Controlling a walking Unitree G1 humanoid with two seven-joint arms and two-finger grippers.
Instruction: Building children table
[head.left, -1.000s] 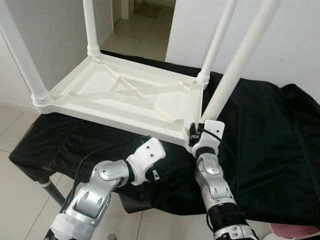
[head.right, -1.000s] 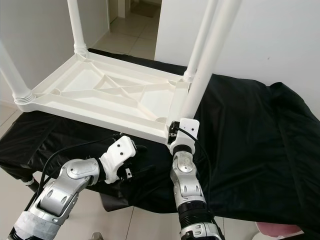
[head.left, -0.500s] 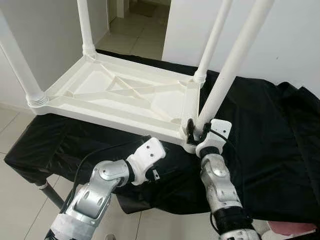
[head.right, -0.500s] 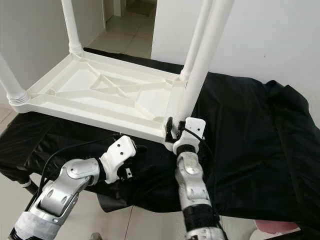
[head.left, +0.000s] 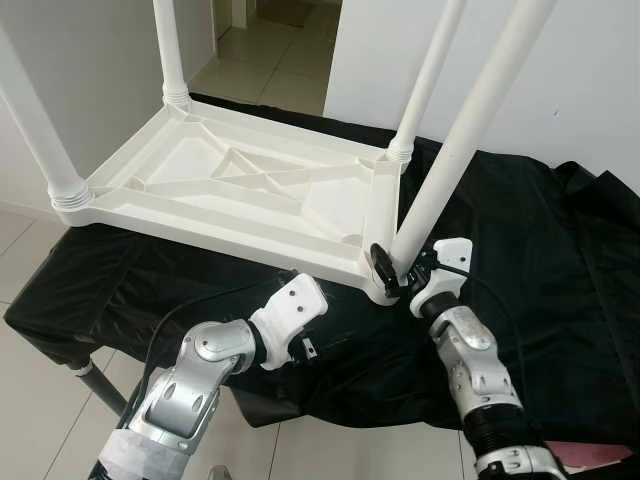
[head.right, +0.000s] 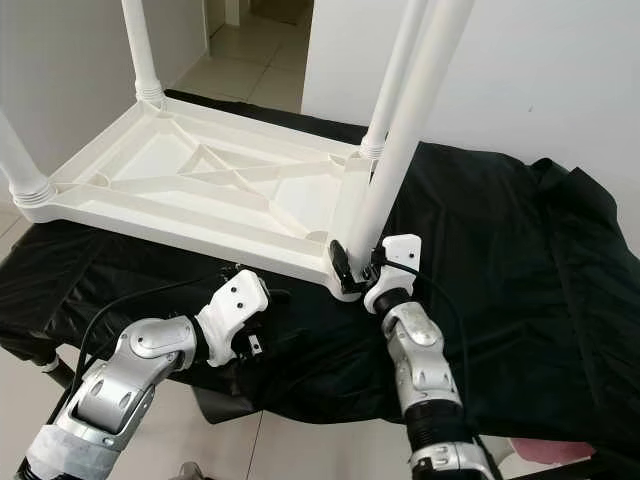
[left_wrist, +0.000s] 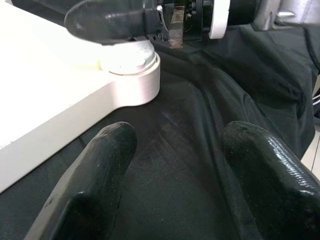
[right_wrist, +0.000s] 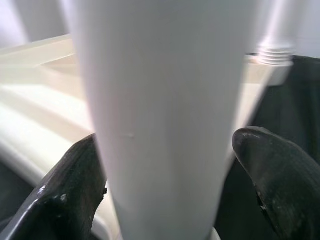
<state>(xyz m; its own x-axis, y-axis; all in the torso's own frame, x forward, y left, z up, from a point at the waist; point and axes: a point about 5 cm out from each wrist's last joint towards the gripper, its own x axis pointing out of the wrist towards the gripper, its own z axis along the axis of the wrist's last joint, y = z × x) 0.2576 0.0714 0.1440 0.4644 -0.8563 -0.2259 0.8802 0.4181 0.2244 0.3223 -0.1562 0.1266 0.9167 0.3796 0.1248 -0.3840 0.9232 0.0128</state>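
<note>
Four legs stand on the upturned table (head.left: 240, 190), my right gripper (head.left: 400, 268) spread around the near leg (head.left: 455, 160) between its jaws, left gripper (left_wrist: 170, 165) open over cloth (head.left: 540, 260); twisting off-axis could cross-thread the socket.

No text, label, brand, number or sign can be read on anything here, near the fingers or further off.

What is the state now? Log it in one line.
table: upside down on black cloth | right gripper: at base of near right leg | left gripper: open, empty, over cloth
</note>
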